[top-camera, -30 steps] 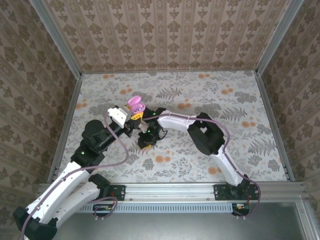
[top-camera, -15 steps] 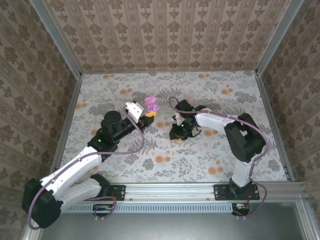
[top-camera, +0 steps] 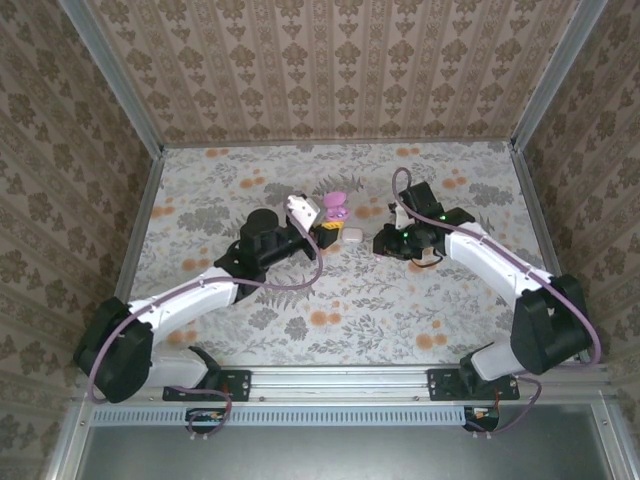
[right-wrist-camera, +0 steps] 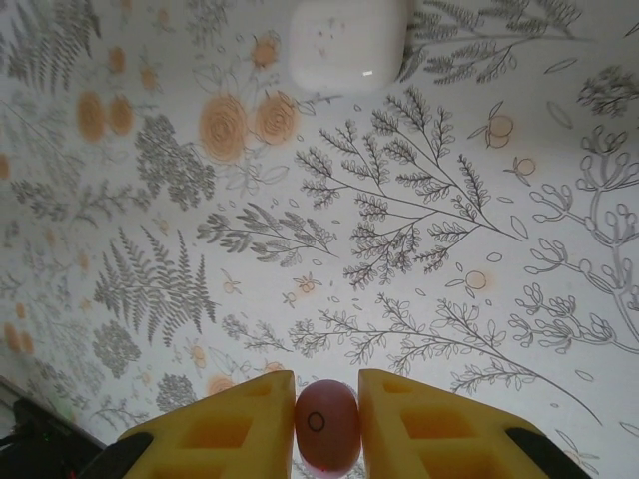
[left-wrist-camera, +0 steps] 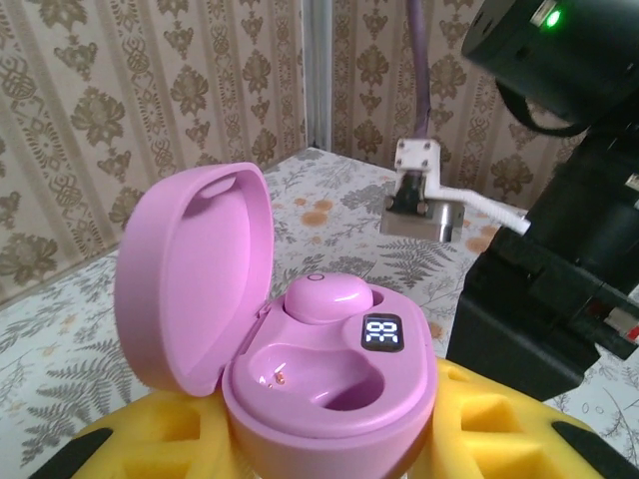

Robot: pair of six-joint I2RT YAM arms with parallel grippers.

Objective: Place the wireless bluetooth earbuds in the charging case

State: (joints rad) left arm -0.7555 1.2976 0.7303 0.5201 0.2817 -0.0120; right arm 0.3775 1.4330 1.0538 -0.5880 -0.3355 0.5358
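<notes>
right gripper [right-wrist-camera: 326,391]: its 2 yellow fingers [right-wrist-camera: 230,419] are closed on 1 pink earbud [right-wrist-camera: 326,426]. the bud sits pinched at the tips, its slightly longer axis running along the fingers, and it faces down toward the table [right-wrist-camera: 449,200] without touching it.

below and ahead of that gripper, a closed white case [right-wrist-camera: 347,40] lies flat on the table. it is not the target.

left gripper [left-wrist-camera: 329,444]: clamped on the base of the pink charging case [left-wrist-camera: 329,399], held up off the table. the lid [left-wrist-camera: 190,279] is swung fully open to one side. 1 second pink earbud [left-wrist-camera: 327,297] is seated in the far socket. the near socket [left-wrist-camera: 318,374] is empty.

governing relation, seen from above: the open case lies to the robot's left of the right gripper and slightly farther from the bases, near but apart, with the white case on the table between the 2 grippers. the black body of the right arm stands just beside the case in the left wrist view.

judgement: the coming move calls for bringing the bud over the empty near socket. how the bud must turn to match that socket cannot be told from here.
</notes>
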